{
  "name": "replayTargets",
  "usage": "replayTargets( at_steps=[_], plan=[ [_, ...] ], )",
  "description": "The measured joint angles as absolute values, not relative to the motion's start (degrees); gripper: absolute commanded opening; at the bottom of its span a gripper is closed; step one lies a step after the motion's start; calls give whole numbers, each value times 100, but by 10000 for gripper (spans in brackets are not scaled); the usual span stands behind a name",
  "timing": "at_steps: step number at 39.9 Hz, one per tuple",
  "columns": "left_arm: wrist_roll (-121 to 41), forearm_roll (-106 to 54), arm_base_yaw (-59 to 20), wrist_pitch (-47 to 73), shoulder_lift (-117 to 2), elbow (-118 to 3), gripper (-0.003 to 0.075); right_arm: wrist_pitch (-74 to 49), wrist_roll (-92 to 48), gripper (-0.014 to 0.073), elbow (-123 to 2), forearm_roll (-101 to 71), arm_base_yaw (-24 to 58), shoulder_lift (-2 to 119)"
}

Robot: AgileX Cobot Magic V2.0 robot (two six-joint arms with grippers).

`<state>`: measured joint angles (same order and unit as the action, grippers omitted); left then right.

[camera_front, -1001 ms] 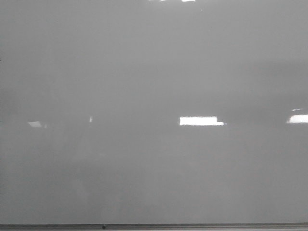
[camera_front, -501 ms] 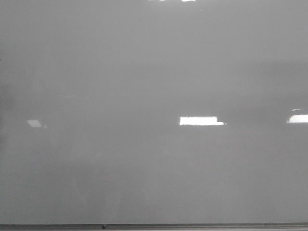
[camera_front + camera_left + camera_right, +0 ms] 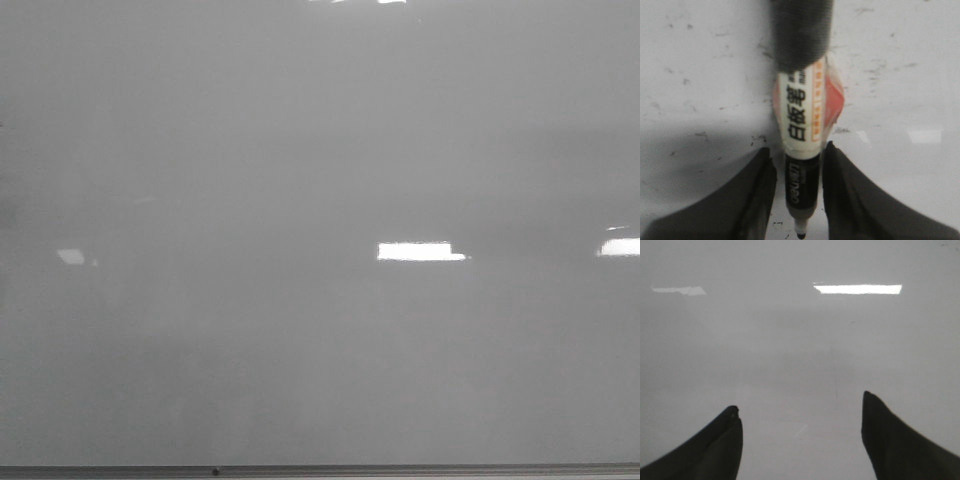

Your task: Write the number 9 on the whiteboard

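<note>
The whiteboard (image 3: pixel 320 150) fills the front view as a glossy pale grey surface with a thin metal bottom edge (image 3: pixel 400 469). No number 9 or any marker line shows on it. Neither gripper shows in the front view. In the left wrist view my left gripper (image 3: pixel 799 150) is closed round a whiteboard marker (image 3: pixel 801 150) with a white label, black lower barrel and dark grey end. Its nib (image 3: pixel 800 235) is bare. An orange piece (image 3: pixel 834 102) sits behind the barrel. My right gripper (image 3: pixel 800 407) is open and empty, facing the pale glossy board (image 3: pixel 800 340).
Bright rectangular light reflections lie on the board in the front view (image 3: pixel 420 251) and at its right edge (image 3: pixel 620 246). Under the left gripper is a white surface (image 3: pixel 700 75) with several small dark smudges.
The faint dim reflections on the left half of the board have shifted, and a small bright speck there has gone. The board itself is unchanged.
</note>
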<state>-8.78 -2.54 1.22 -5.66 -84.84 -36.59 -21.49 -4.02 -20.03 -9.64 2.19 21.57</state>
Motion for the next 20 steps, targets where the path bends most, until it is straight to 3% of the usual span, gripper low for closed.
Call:
replayTargets(
  at_steps=[20],
  plan=[
    [-888,-228,146,-493,-8457,-3673,-20,-2149,-402,528,-2003,-964,219,2157]
  ],
)
